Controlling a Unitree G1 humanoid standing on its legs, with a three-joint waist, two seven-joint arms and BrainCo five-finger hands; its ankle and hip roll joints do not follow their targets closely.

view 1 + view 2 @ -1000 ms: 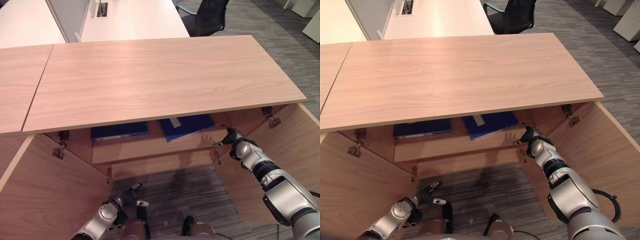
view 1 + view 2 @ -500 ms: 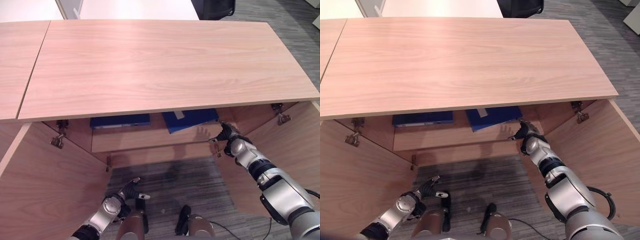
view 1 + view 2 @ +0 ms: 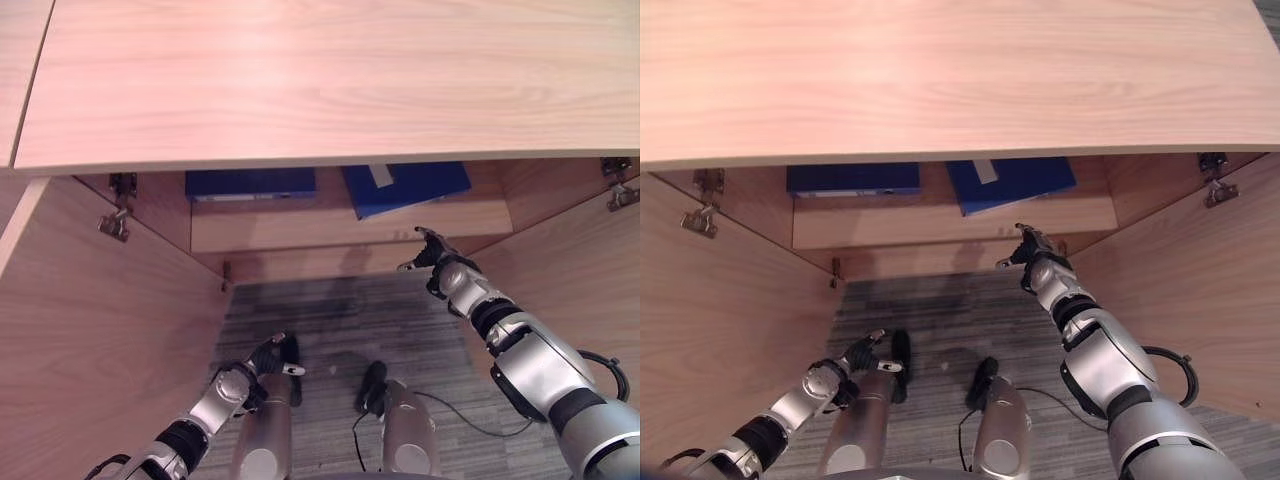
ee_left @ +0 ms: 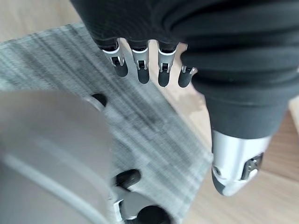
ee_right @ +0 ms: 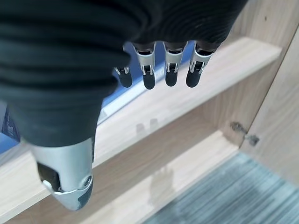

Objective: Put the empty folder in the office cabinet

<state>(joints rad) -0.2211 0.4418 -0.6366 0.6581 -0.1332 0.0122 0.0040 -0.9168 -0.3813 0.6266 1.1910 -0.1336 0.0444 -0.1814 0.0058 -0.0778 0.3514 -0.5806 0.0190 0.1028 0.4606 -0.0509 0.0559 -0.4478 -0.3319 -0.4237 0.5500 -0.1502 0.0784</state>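
Observation:
Two blue folders lie on the shelf [image 3: 350, 225] inside the open office cabinet. One [image 3: 250, 183] lies flat on the left. The other [image 3: 405, 187], with a white label, sits at an angle on the right, its corner short of the shelf's front edge. My right hand [image 3: 432, 258] hovers just above and in front of that edge, near the angled folder, open and holding nothing; its fingers [image 5: 169, 70] are straight in the right wrist view. My left hand [image 3: 262, 356] hangs low over the carpet, open and empty, with its fingers [image 4: 142, 65] straight.
The cabinet's wooden top [image 3: 330, 70] overhangs the shelf. Its two doors stand swung out, one on the left [image 3: 90, 330] and one on the right [image 3: 590, 270], with grey carpet [image 3: 340, 320] between them. A lower board [image 3: 320, 262] runs under the shelf.
The camera has tipped downward, so the whole picture shifted. My right hand has come down to just above the shelf's edge. The left hand stays low.

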